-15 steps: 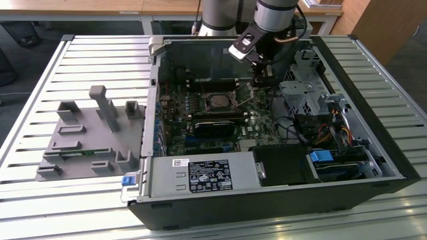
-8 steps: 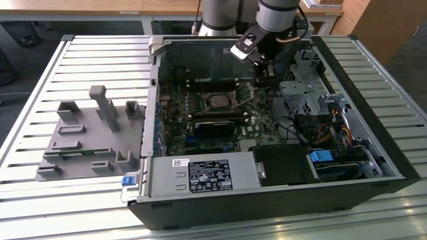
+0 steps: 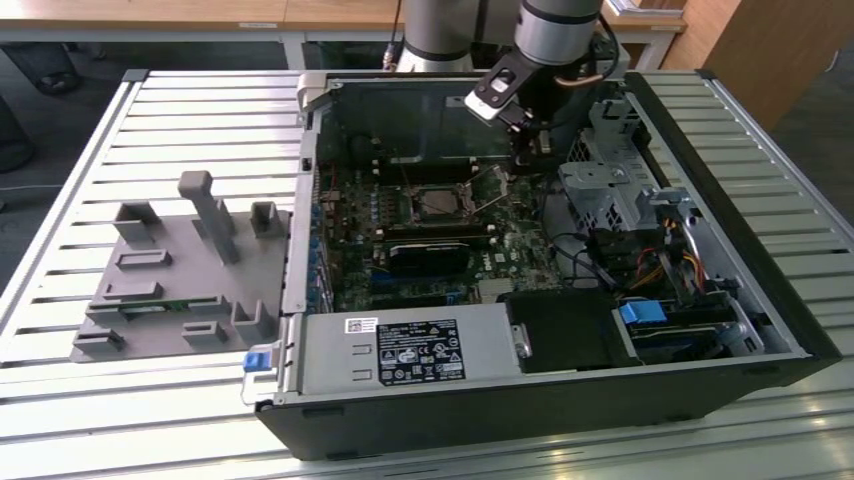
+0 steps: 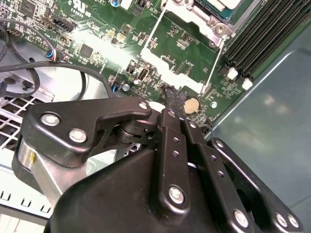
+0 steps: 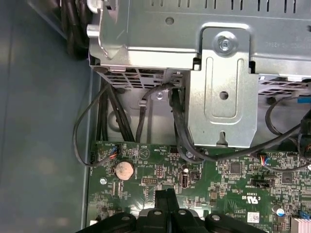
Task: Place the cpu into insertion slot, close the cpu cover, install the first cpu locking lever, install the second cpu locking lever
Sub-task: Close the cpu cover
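Note:
The insertion slot [image 3: 438, 204] sits mid-motherboard inside the open computer case. In the second wrist view the pale top of the cpu [image 4: 219, 4] lies in the slot, with the silvery cpu cover [image 4: 210, 22] standing open toward the gripper. My gripper [image 3: 523, 165] hangs over the board just to the exterior view's right of the slot and slightly behind it. In both wrist views its black fingertips [image 4: 171, 94] [image 5: 165, 195] are pressed together with nothing visible between them, close above the green board beside a coin battery [image 5: 124, 170]. A thin metal rod [image 3: 499, 195] slants up from the slot's edge toward the gripper.
A metal drive cage [image 3: 601, 190] with cables stands at the exterior view's right of the gripper. Black memory slots [image 4: 262, 29] lie near the slot. A black card [image 3: 430, 250] and the power supply [image 3: 400, 352] sit nearer the front. A grey parts fixture [image 3: 180, 270] rests on the slatted table.

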Controlling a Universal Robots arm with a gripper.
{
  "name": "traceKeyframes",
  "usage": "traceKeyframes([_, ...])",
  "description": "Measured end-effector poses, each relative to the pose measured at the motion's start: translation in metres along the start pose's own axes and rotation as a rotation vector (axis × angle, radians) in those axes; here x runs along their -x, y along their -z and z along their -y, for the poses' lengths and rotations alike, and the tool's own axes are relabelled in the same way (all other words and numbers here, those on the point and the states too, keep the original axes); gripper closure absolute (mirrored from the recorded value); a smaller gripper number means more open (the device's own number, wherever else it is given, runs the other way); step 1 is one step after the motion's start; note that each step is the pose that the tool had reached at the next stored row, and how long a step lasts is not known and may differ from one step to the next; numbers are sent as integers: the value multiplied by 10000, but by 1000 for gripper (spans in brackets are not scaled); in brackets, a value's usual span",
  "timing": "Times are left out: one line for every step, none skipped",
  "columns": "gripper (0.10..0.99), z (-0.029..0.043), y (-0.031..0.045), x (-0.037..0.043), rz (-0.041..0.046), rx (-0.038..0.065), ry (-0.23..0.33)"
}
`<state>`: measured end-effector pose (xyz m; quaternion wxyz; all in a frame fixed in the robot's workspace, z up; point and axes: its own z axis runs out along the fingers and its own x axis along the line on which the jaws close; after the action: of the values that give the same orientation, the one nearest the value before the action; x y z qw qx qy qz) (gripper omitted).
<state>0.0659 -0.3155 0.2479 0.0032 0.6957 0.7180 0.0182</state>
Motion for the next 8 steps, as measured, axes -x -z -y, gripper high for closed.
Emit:
traceKeyframes([980,-6,-5,-1,0,0,0])
traceKeyframes([980,-12,-9,-1,0,0,0])
traceKeyframes([980,-18,-13,-2,0,0,0])
traceKeyframes([980,-24,-17,-3,0,-1,0])
traceKeyframes([980,-29,-20,-5,1,-1,1])
traceKeyframes([980,-32,-24,-7,3,-2,1])
traceKeyframes([980,-33,-30,-10,1,-2,0])
traceKeyframes([980,-35,-36,-12,1,-4,-1])
